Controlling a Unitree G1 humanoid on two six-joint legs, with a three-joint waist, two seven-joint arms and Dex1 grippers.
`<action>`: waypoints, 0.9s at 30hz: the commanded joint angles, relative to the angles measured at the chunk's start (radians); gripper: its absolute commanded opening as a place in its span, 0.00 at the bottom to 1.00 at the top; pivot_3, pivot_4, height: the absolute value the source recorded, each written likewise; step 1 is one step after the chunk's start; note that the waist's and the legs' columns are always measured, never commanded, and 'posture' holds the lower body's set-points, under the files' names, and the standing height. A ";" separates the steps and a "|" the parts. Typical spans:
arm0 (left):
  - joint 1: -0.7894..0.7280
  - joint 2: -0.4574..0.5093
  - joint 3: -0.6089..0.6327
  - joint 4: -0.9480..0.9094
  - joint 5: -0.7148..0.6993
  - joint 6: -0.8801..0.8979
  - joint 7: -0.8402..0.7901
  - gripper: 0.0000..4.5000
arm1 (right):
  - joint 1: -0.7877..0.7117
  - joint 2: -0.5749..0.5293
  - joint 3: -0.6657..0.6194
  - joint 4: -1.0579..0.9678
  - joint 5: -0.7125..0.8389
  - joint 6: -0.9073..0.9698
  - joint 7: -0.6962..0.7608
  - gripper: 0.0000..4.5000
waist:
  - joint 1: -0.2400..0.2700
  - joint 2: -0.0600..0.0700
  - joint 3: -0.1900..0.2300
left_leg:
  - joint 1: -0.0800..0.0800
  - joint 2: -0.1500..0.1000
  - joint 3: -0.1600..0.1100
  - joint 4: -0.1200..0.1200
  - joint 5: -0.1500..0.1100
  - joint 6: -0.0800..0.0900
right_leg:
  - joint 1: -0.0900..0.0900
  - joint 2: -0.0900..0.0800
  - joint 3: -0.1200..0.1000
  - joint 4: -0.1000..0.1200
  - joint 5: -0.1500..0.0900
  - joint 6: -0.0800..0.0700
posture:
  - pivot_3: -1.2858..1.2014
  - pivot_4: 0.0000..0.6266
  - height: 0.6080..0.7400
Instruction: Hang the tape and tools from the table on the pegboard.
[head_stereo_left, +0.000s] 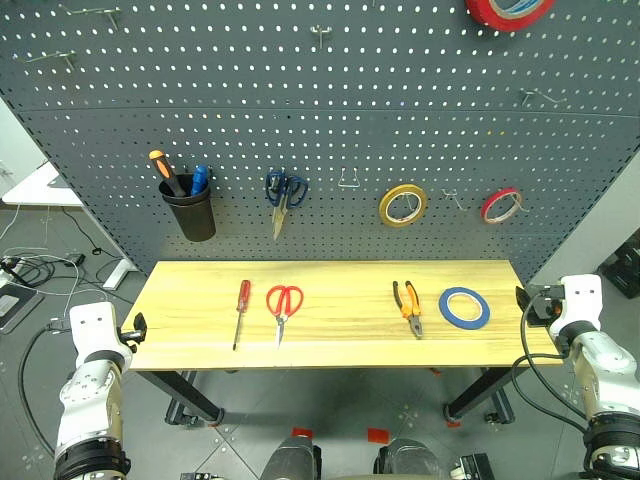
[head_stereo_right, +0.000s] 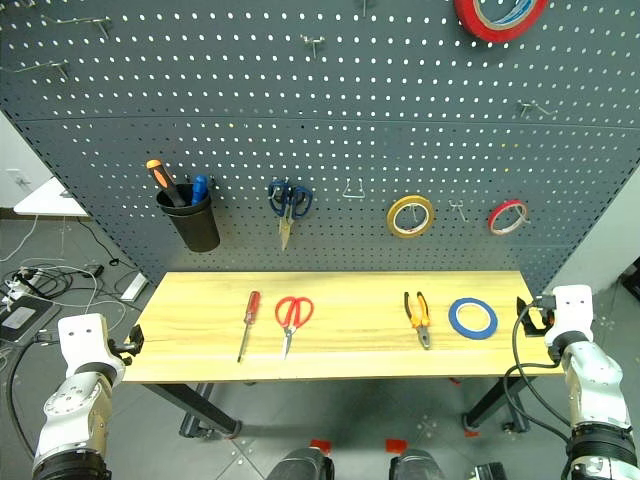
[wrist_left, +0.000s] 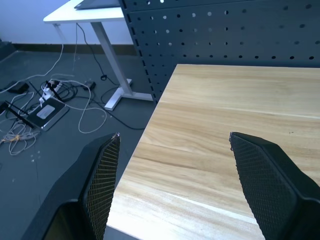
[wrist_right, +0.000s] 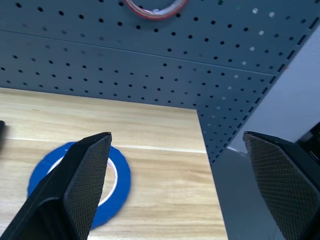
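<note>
Hanging on the pegboard (head_stereo_left: 330, 90), a black cup (head_stereo_left: 190, 212) holds orange and blue screwdrivers. Blue tape (head_stereo_left: 464, 307), pliers (head_stereo_left: 408, 306), red scissors (head_stereo_left: 283, 306), red screwdriver (head_stereo_left: 240, 310) lie on the table (head_stereo_left: 330, 340). Left gripper (wrist_left: 170, 145) and right gripper (wrist_right: 175, 145) both gape, empty.

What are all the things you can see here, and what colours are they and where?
table: 1, light wood, in front of the pegboard
pegboard: 1, dark grey, behind the table
blue tape: 1, blue, flat on the table's right part
pliers: 1, orange and black handles, on the table left of the blue tape
red scissors: 1, red handles, on the table
red screwdriver: 1, red handle, on the table left of the red scissors
blue scissors: 1, hanging on the pegboard
yellow tape: 1, hanging on the pegboard
red tape rings: 2, on the pegboard
black cup: 1, on the pegboard, holding two screwdrivers
left gripper: black fingers, open
right gripper: black fingers, open
</note>
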 joint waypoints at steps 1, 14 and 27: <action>-0.015 0.025 -0.001 -0.019 0.012 -0.034 -0.003 0.82 | -0.013 -0.018 -0.020 -0.017 0.002 -0.026 -0.009 1.00 | 0.000 0.000 0.000 | 0.000 0.000 0.000 0.000 0.000 0.000 | 0.000 0.000 0.000 0.000 0.000 0.000 | 0.53 0.05 1.00; 0.041 0.017 0.007 -0.057 0.005 -0.018 -0.030 0.82 | 0.038 -0.009 0.026 -0.118 0.011 0.016 0.061 1.00 | -0.001 0.001 0.002 | 0.000 0.000 0.001 0.000 0.000 0.000 | 0.000 0.000 0.000 0.000 0.000 0.000 | 0.53 0.10 1.00; 0.060 0.008 -0.337 -0.517 0.079 0.119 -0.301 0.82 | 0.120 -0.046 0.249 -0.551 -0.086 0.349 0.141 1.00 | -0.003 0.005 0.110 | -0.008 0.003 0.002 0.001 -0.001 0.000 | -0.008 -0.001 0.001 0.000 -0.004 -0.008 | 0.50 0.42 1.00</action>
